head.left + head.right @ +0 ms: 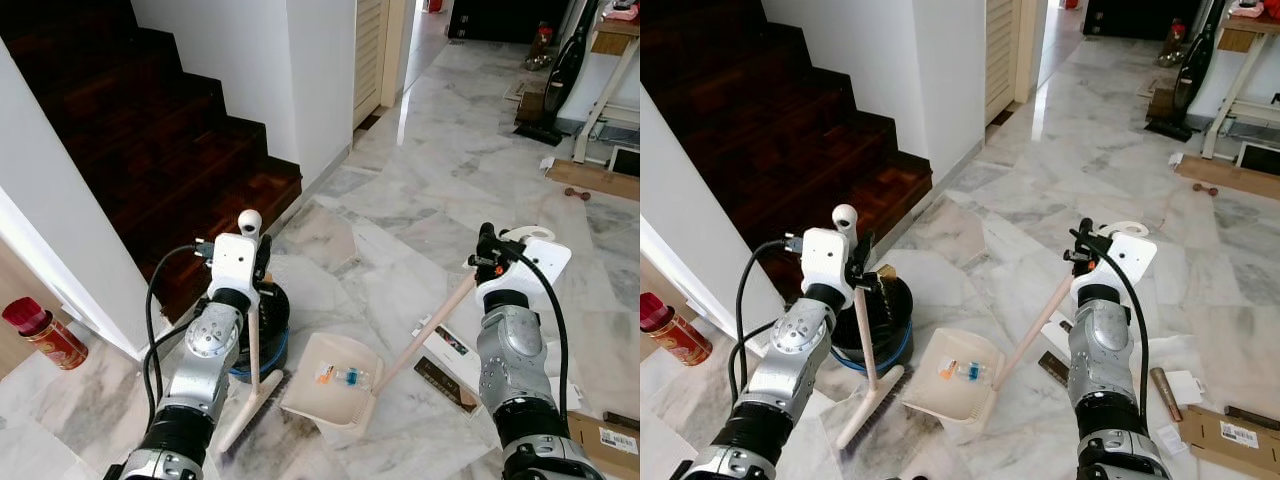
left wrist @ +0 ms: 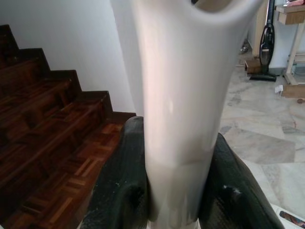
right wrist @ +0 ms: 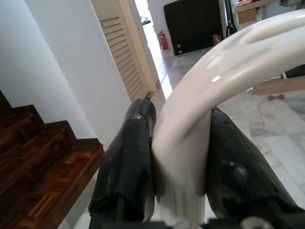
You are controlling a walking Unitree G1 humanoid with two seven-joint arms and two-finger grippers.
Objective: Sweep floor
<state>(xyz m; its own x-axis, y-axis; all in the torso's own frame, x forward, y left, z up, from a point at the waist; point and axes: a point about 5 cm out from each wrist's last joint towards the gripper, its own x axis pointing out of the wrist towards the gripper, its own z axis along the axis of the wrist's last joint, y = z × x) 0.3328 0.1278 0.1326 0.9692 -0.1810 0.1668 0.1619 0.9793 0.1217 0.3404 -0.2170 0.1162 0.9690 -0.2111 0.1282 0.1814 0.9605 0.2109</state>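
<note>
Both eye views look from the head forward and down at the same marble floor point(image 1: 430, 200) and stairs point(image 1: 150, 150). Each wrist view looks very closely along its own black fingers point(image 2: 124, 191).

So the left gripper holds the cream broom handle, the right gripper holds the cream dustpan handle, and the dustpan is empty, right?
Not quite. The cream plastic dustpan is not empty: the left eye view shows small orange and blue litter in it. The left gripper does hold the cream broom handle, the right gripper the dustpan handle.
</note>
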